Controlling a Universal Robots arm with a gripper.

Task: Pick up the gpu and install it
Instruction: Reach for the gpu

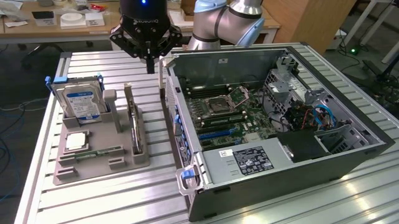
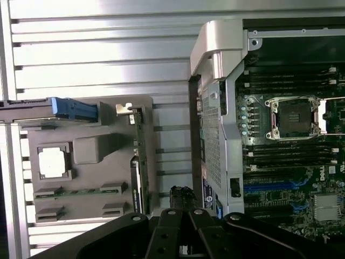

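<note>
Slatted table holds the graphics card upright in a gray tray; at its twelve o'clock, the gripper hangs clenched.

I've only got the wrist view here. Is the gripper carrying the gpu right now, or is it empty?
Observer: Empty. In the exterior view the gripper hangs shut, high above the gap between the grey holder and the computer case.
Operator: So where is the gpu?
Observer: The gpu stands on edge in a slot of the holder, well below the gripper and apart from it.
Operator: What's that blue piece at the holder's end?
Observer: It belongs to a hard drive with a blue label on its face, standing upright in the holder.
Operator: Anything else in the case besides the board?
Observer: A power supply with a black label sits by the board.
</note>
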